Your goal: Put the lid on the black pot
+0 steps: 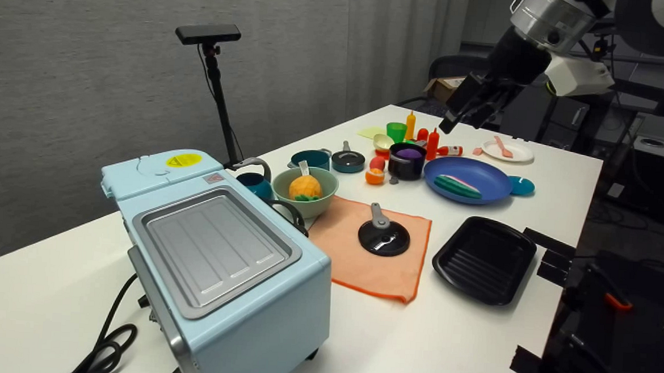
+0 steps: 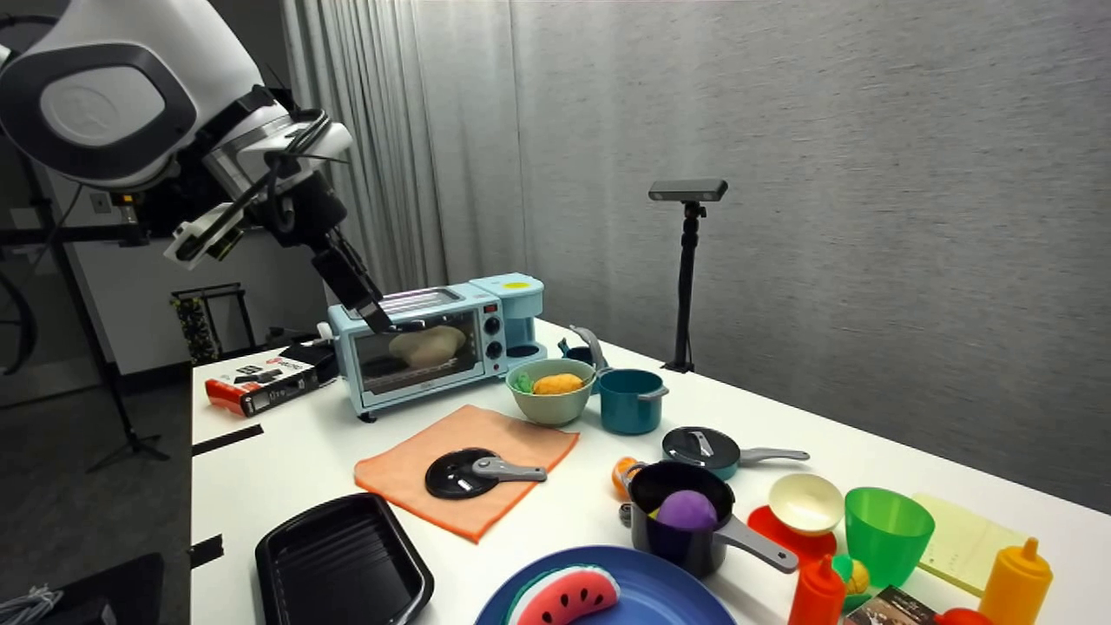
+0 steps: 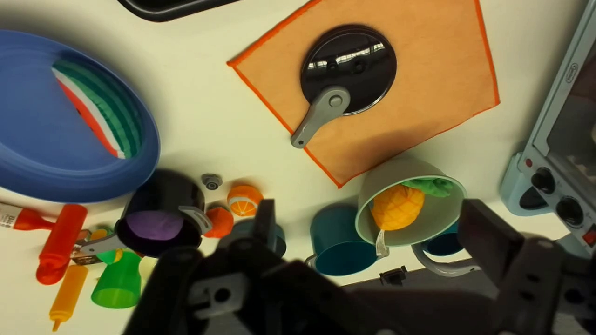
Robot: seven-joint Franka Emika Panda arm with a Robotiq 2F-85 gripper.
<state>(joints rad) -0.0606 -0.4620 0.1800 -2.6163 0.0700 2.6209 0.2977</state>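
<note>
Technician: Report layout, largest item first.

Operator: In an exterior view, the white table (image 2: 286, 464) carries the light-blue oven (image 2: 447, 375) at far left. Nearer, toward the middle, lies the orange cloth (image 2: 464, 431). The blue plate (image 2: 664, 595) sits near, right of the cloth.

Technician: Tool condition?

Operator: The gripper (image 3: 370, 218) is positioned above the table in both exterior views. In the wrist view its fingers (image 3: 265, 223) stand spread, wide apart.

Technician: Location of task items?

Operator: In an exterior view, the black pot (image 2: 677, 551) stands upright, right of the cloth, just beside the plate; contact cannot be confirmed. The lid (image 2: 456, 477) rests on the cloth, apart from the pot, its grey handle (image 2: 512, 471) pointing right. A purple object (image 2: 688, 510) sits inside the pot.
</note>
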